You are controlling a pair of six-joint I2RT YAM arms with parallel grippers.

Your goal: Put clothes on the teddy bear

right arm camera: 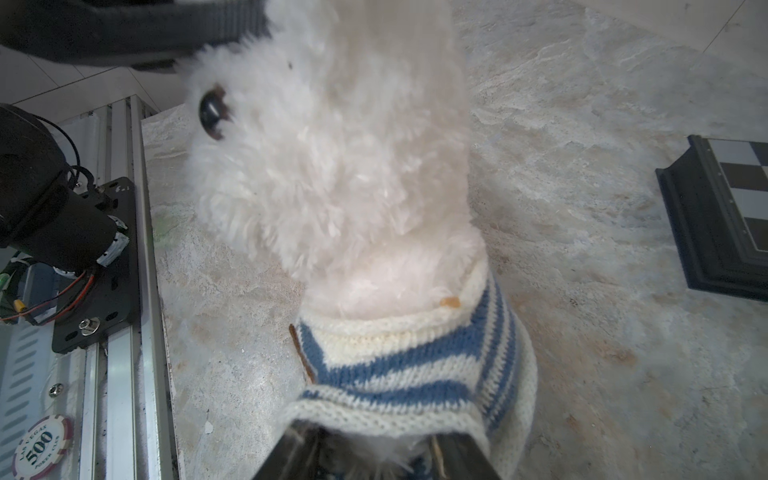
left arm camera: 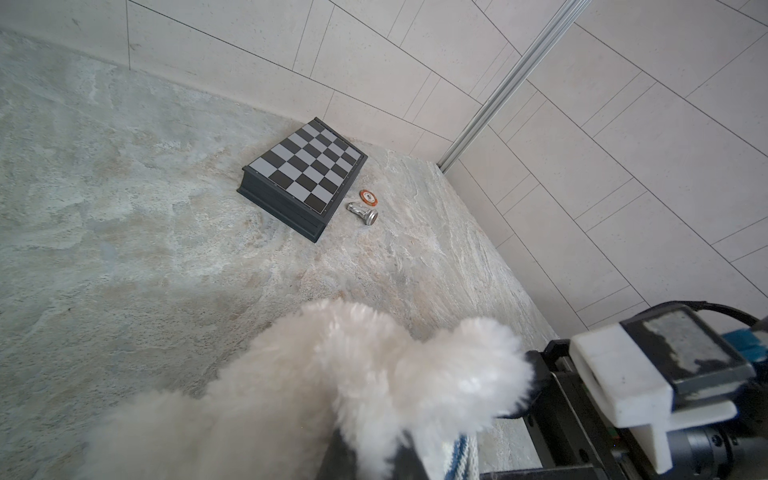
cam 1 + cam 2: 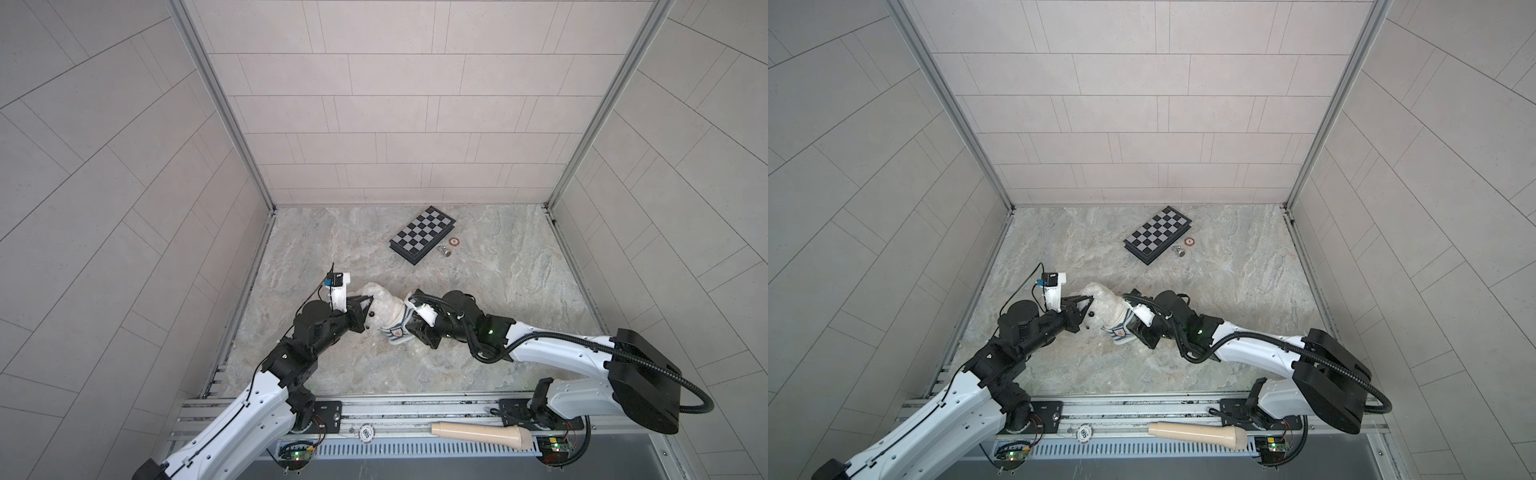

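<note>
The teddy bear (image 3: 384,305) is at the front middle of the worktop (image 3: 498,316), stretched between the 2 hands, with its head toward the left arm. The striped shirt (image 1: 407,365) is already over the head. Its collar sits at the neck and its body covers the trunk.

The left hand (image 3: 365,305) is closed narrow on the fur of the head. The right hand (image 1: 378,457) stands about half open at the hem of the shirt, with fur between its fingers (image 1: 299,453). It seems to hold the lower body there, but I cannot tell if it also pinches the cloth.

I judge that the task is in its late part, the pulling down and straightening of the shirt. The sleeves are hidden, so whether the bear's arms are through them is not clear. The next move needs the left hand to keep the head steady while the right hand draws the hem toward the legs, gently, because the knit stretches.

The worktop looks like pale veined stone. A chessboard (image 3: 422,235), a fallen chess piece (image 3: 444,250) and a small chip (image 3: 454,241) lie well apart, near the back. Grey tiled walls close 3 sides.
</note>
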